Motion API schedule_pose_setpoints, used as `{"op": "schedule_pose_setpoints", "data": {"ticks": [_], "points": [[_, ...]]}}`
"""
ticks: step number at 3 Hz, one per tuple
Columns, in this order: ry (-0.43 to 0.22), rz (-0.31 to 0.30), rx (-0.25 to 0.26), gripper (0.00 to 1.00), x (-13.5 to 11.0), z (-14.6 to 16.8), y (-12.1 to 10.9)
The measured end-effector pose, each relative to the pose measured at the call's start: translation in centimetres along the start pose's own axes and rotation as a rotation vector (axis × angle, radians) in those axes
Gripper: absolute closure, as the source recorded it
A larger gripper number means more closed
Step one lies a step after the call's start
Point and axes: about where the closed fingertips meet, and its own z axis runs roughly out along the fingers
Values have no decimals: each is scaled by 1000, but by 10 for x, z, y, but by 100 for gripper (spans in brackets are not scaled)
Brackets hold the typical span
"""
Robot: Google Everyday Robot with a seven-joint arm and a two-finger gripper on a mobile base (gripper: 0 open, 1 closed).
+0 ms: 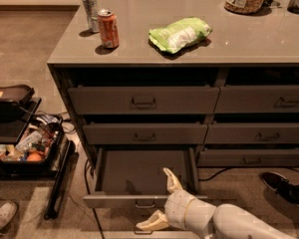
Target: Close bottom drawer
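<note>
The bottom drawer [139, 173] stood pulled out of the left stack. At its flat front the cream gripper [152, 199] hung with fingers spread wide, holding nothing. Above, on the glossy countertop [269, 39], sat two cans [108, 28] and a crinkled green bag [179, 33].

The gripper [152, 199], at the bottom drawer [109, 201] front, has cream, tapered jaws; behind them, a smooth, rounded white arm [239, 225].

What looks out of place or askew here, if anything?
The bottom drawer of the left stack is pulled far out, while the drawers above it sit pushed in. The gripper is open at its front edge.
</note>
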Motion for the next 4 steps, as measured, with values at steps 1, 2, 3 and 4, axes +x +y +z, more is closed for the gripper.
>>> {"op": "schedule_pose_setpoints", "data": {"ticks": [1, 2, 3, 4], "points": [[-4, -2, 12, 0, 0, 2, 2], [-22, -8, 36, 0, 3, 21, 6], [-49, 15, 147, 0, 16, 47, -8], [-43, 47, 286, 0, 35, 52, -28]]}}
